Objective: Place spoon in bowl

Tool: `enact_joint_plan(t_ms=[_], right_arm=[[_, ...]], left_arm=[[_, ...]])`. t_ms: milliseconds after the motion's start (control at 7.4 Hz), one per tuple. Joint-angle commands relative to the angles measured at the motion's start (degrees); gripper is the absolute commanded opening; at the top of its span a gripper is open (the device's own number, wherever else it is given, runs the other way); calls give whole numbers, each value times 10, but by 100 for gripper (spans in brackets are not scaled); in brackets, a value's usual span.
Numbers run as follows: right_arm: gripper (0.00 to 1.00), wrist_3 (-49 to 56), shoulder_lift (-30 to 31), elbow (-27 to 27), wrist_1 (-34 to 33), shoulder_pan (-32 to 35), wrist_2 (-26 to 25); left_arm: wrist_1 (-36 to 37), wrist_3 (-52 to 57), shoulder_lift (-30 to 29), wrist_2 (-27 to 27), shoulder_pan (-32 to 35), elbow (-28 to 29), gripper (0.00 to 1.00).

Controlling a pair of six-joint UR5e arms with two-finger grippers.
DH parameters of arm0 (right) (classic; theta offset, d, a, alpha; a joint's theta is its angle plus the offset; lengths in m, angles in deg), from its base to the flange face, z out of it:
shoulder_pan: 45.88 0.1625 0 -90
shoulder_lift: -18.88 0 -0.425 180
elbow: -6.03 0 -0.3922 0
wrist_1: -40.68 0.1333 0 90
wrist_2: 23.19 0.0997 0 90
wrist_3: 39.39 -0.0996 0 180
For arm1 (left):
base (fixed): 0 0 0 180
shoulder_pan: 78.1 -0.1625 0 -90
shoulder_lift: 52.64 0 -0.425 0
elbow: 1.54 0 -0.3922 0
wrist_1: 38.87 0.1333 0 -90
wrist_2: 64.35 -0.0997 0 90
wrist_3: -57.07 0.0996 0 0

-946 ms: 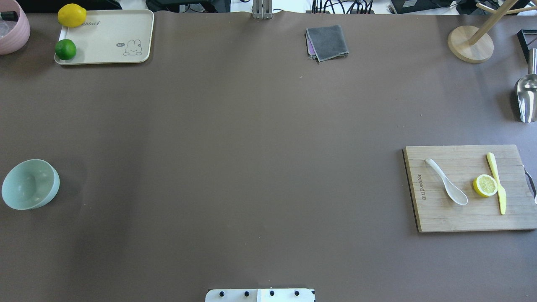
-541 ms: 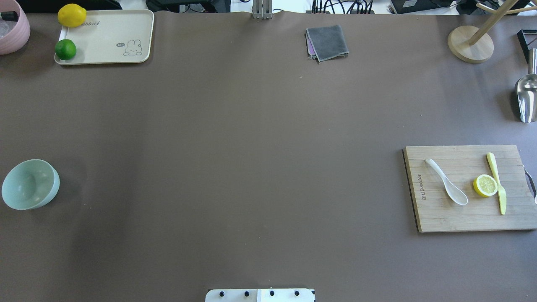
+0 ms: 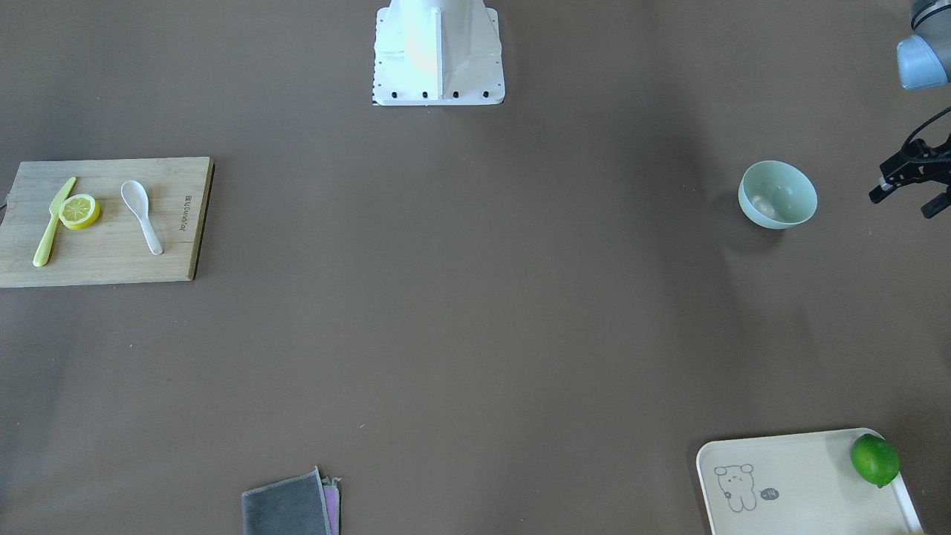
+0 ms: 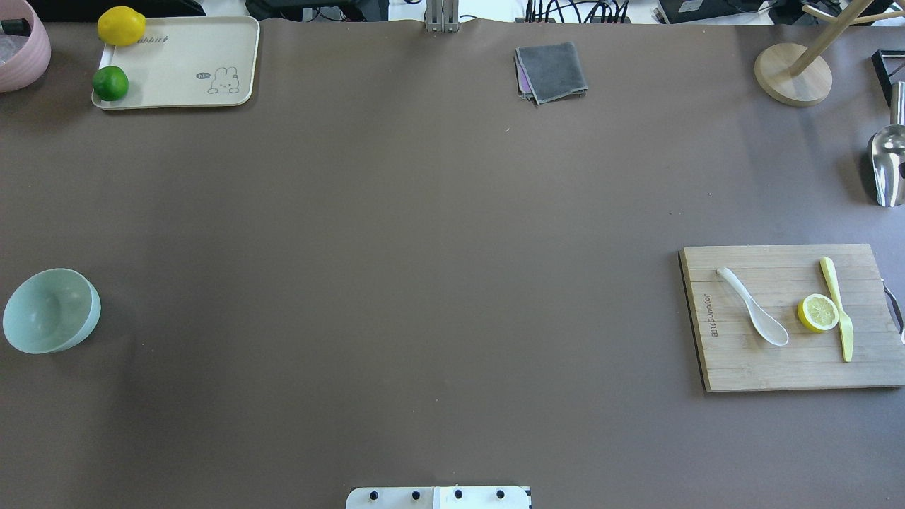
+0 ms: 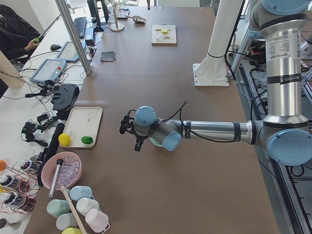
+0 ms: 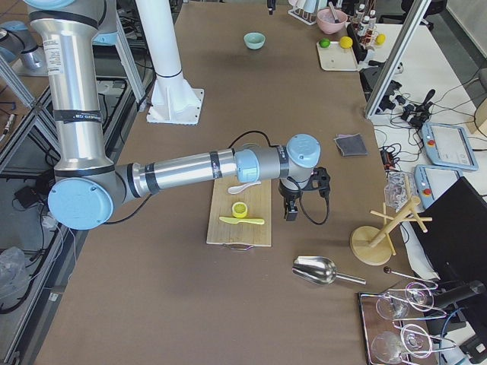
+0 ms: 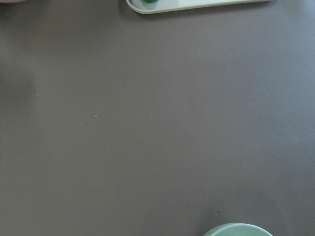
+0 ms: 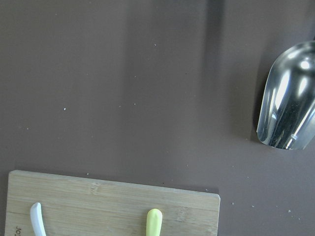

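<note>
The white spoon (image 4: 753,306) lies on the wooden cutting board (image 4: 742,367) at the table's right, scoop toward the robot; it also shows in the front view (image 3: 141,215), and its handle tip shows in the right wrist view (image 8: 37,219). The mint-green bowl (image 4: 51,311) stands upright at the table's far left and shows in the front view (image 3: 777,195); its rim shows in the left wrist view (image 7: 237,230). My left gripper (image 3: 903,202) hovers open and empty just beyond the bowl. My right gripper (image 6: 293,207) hangs beside the board's far edge; it is open.
A lemon slice (image 4: 818,312) and a yellow knife (image 4: 838,307) lie on the board beside the spoon. A metal scoop (image 4: 887,166) and a wooden stand (image 4: 792,74) are at the back right, a grey cloth (image 4: 551,71) at the back, a cream tray (image 4: 177,63) with fruit at the back left.
</note>
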Motion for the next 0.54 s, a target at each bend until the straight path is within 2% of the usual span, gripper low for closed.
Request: enact_joint_plan(t_ms=[0, 405], right_arm=[[100, -1, -2, 4, 0, -4, 16], [100, -1, -3, 32, 1, -51, 17]], left_arm=[[-55, -2, 0, 0, -56, 28, 98], [-59, 0, 3, 1, -93, 33, 98]])
